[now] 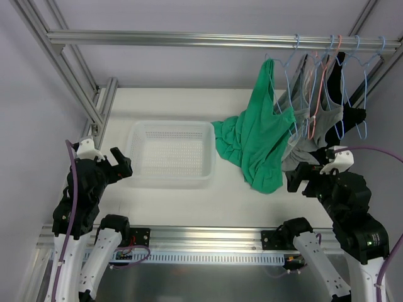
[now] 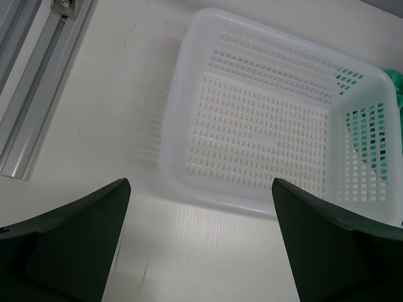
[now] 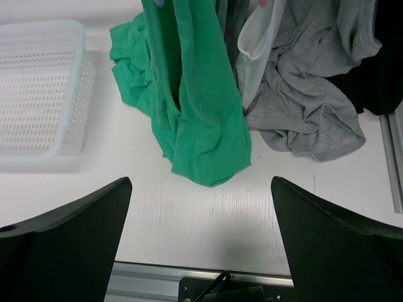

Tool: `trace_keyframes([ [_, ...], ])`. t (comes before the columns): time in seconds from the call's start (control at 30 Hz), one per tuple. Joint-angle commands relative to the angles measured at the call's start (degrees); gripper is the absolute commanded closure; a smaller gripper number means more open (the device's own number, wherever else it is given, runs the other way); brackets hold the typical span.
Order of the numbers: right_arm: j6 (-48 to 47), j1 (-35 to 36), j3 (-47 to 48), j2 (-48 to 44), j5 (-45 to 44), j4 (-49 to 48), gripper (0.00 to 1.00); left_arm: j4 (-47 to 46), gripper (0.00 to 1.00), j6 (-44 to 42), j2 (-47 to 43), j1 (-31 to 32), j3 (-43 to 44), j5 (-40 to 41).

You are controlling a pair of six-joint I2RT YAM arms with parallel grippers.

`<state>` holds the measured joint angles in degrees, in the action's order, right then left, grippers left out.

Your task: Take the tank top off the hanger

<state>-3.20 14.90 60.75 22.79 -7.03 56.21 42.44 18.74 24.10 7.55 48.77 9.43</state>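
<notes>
We are holding both grippers wide apart and empty. The left gripper (image 2: 201,251) is waiting near the left edge, just beside the basket (image 2: 179,94), probably because clothes go in there. The right gripper (image 3: 201,251) is facing the green top (image 3: 201,107). The top is hanging from a blue hanger (image 1: 288,72) near the far right corner, with its hem lying on the table (image 3: 189,214), so we are judging that no grasp has begun.
</notes>
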Motion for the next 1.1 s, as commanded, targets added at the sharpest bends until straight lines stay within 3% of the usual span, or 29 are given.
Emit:
trace_keyframes([
  [0.0, -1.89, 0.31, 5.95, 3.57, 0.96, -3.64, 0.0, -1.3, 0.01, 0.59, -0.37, 0.45, -0.43, -0.99],
  [0.3, -6.9, 0.31, 22.73, 19.99, 3.86, -4.88, 0.17, -1.65, 0.01, 0.51, 0.16, 0.8, -0.61, -2.4],
  [0.67, -16.47, 0.13, 47.86, 45.49, 0.96, -5.05, 0.24, -1.92, 0.01, 0.42, 0.78, 1.5, -0.87, -2.66],
  [0.87, -17.98, -2.67, 54.91, 56.82, 3.33, -4.88, 0.4, -1.92, 0.01, 0.51, 1.48, 1.85, -0.96, -3.19],
  [1.07, -18.77, -4.0, 56.06, 61.15, 6.06, -5.67, 0.55, -2.01, 0.01, 0.33, 2.01, 2.73, -0.96, -3.89],
])
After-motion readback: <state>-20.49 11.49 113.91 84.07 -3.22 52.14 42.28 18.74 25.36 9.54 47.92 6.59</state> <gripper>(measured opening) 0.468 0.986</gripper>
